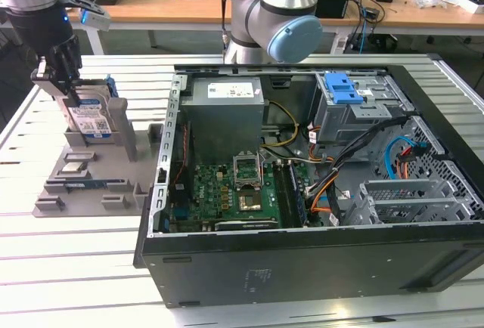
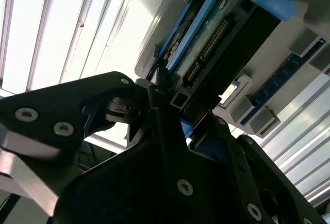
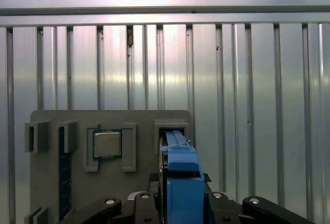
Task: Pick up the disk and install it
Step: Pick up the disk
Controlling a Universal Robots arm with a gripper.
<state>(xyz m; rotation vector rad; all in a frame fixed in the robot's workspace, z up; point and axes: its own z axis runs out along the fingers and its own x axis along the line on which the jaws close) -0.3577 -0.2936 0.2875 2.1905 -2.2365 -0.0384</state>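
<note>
The pick-up is in hand: the claw [image 1: 62, 90] looks clamped on the disk [image 1: 94, 120], upright in its grey holder [image 1: 83, 181] (freeing it needs a straight lift).

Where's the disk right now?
The disk stands on edge in the grey holder tray at the exterior view's left, just outside the open computer case. The gripper is at its top edge.

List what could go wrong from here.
1. The disk stands upright in a slot of the grey holder, with the end effector at its top edge; a tilted pull might jam it or drag the holder.
2. A jolt might dislodge the chip seated beside that slot.
</note>
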